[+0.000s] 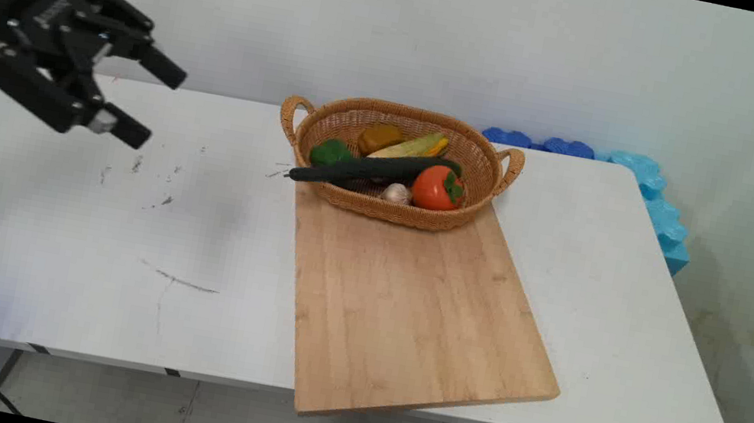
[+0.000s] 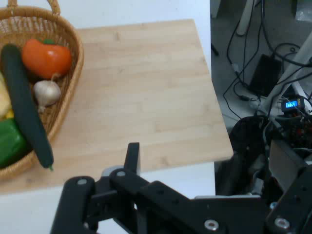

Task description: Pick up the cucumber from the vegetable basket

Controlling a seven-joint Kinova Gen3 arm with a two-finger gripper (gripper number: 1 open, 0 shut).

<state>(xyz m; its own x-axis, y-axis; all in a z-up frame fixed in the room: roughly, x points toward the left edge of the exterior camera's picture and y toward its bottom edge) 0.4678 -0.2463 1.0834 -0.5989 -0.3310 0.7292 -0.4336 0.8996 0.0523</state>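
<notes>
Cutting board [image 1: 407, 302] nearest me, overhanging the surface [image 1: 109, 234]; wicker basket [image 1: 389, 210] on its far end holds the stiff, slick cucumber [image 1: 369, 169], best taken mid-length I judge; my pincer [image 1: 149, 98] gapes empty, far left.

My gripper [image 1: 152, 100] is all matte black: a rounded cylindrical wrist housing feeding an angular, open-framed linkage. I see small silver screws and pivot pins at the joints, and two blunt rectangular fingers [image 1: 162, 67], the lower one with a pale grey patch behind its tip.
</notes>
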